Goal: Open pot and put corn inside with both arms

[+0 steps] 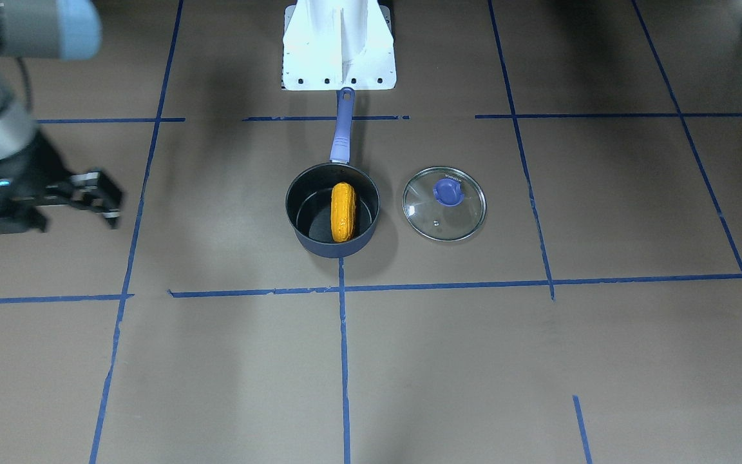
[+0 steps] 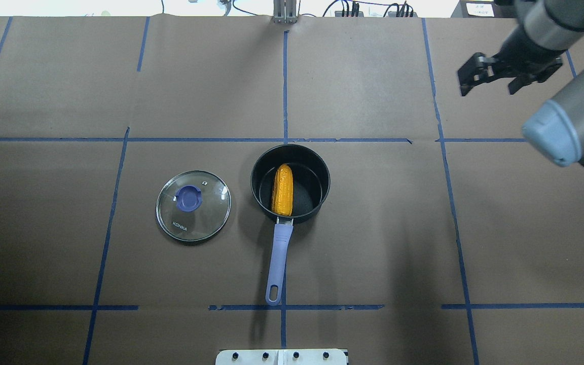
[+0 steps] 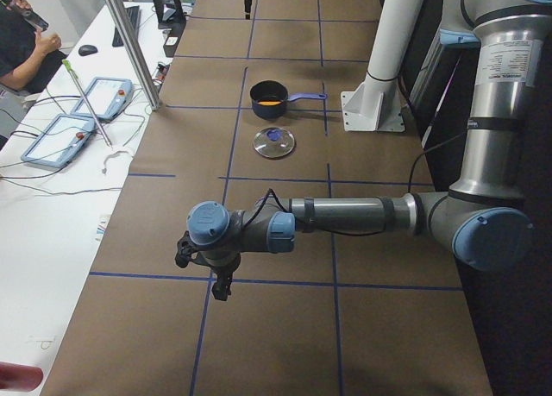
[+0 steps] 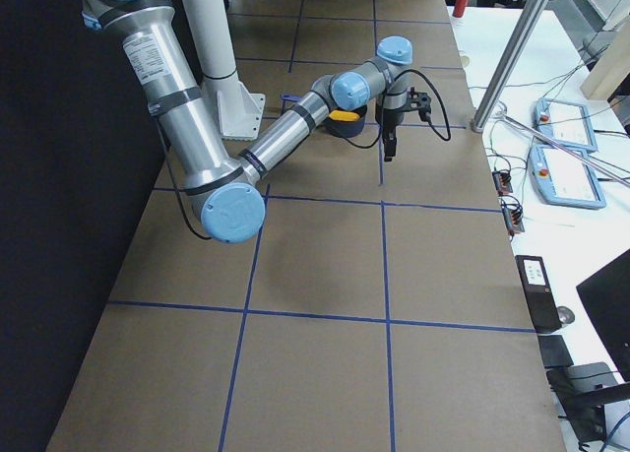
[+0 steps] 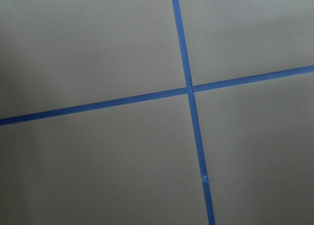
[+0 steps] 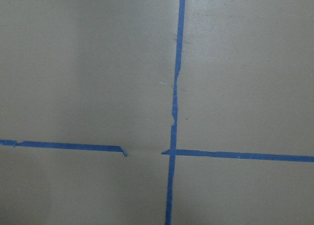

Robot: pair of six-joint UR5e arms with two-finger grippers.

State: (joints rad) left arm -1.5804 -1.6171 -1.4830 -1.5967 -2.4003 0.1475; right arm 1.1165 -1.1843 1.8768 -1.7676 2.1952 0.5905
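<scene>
The dark navy pot (image 2: 323,178) stands open at the table's middle, its purple-blue handle (image 2: 280,253) pointing toward the robot. The yellow-orange corn (image 2: 282,190) lies inside it, also seen in the front view (image 1: 343,211). My right gripper (image 2: 489,81) hovers far to the pot's right, empty, with its jaws apart; it shows in the front view (image 1: 108,200) too. My left gripper (image 3: 217,275) appears only in the exterior left view, far from the pot (image 3: 268,92), and it is open and empty. Both wrist views show only bare table and tape.
The round glass lid (image 2: 193,205) with its purple knob lies flat on the table to the pot's left, a short gap away. The white robot base (image 1: 339,51) stands just behind the handle's end. Blue tape lines cross the brown table.
</scene>
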